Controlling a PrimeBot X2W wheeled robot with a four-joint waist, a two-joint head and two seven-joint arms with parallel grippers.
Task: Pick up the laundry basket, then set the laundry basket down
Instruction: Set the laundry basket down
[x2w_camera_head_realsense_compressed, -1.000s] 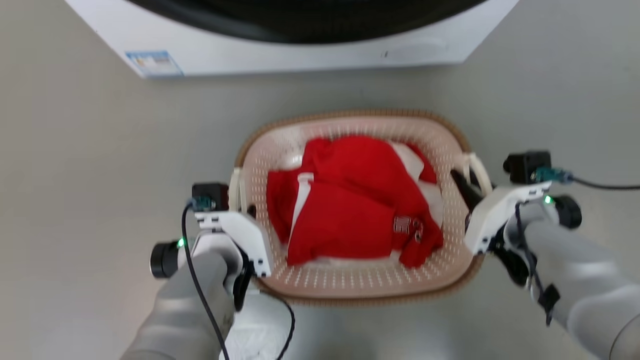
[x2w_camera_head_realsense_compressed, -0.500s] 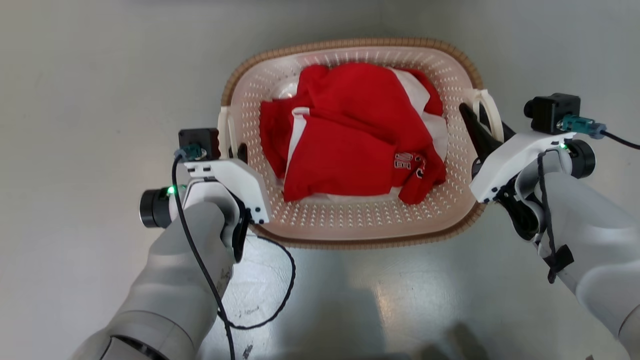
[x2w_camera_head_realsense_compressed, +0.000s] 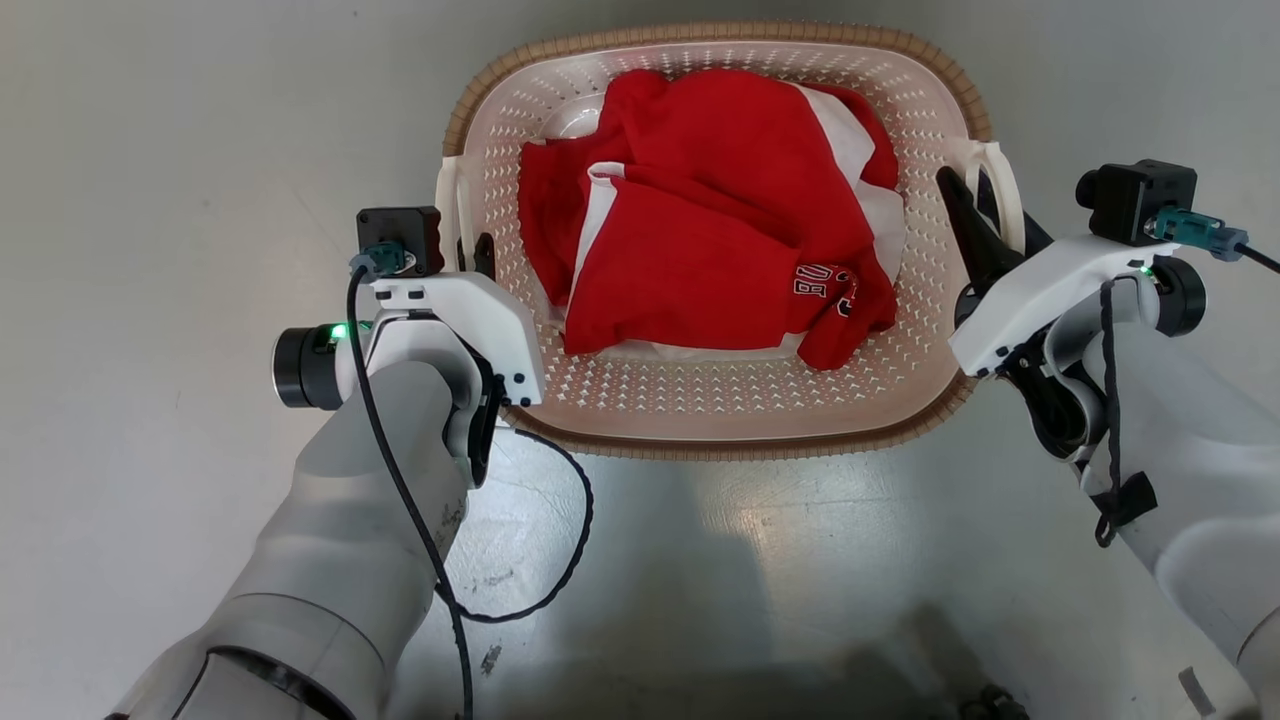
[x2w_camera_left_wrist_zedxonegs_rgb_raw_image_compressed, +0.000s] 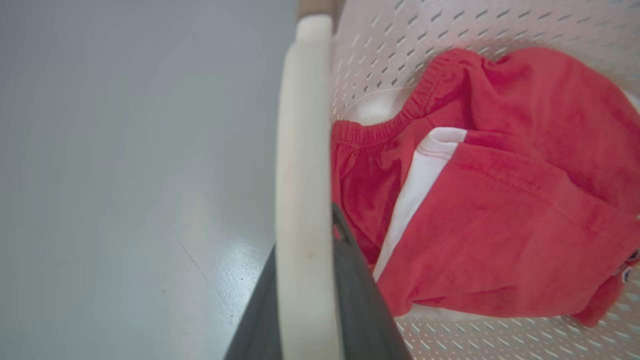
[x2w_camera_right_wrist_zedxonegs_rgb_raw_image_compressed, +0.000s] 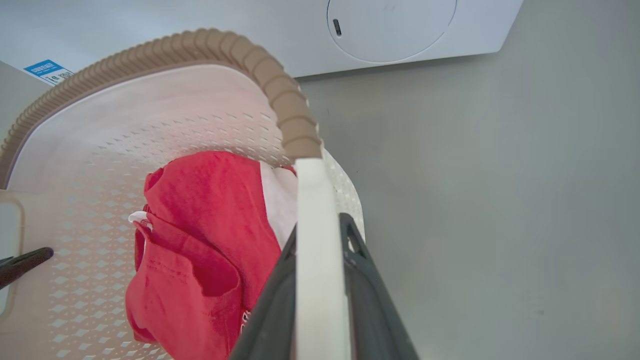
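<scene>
Cream laundry basket (x2w_camera_head_realsense_compressed: 700, 400), brown rim (x2w_camera_head_realsense_compressed: 720, 448), red clothes (x2w_camera_head_realsense_compressed: 700, 220) inside, grey floor (x2w_camera_head_realsense_compressed: 150, 200) beneath, washing machine (x2w_camera_right_wrist_zedxonegs_rgb_raw_image_compressed: 400, 30) beyond, left claw (x2w_camera_head_realsense_compressed: 468, 255) clamped on its left handle (x2w_camera_left_wrist_zedxonegs_rgb_raw_image_compressed: 302, 175), right claw (x2w_camera_head_realsense_compressed: 985, 215) clamped on its right handle (x2w_camera_right_wrist_zedxonegs_rgb_raw_image_compressed: 317, 260).

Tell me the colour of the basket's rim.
The basket's rim is brown, ribbed; best in the right wrist view.

Bright even light, floor glare, blurred near handles
</scene>
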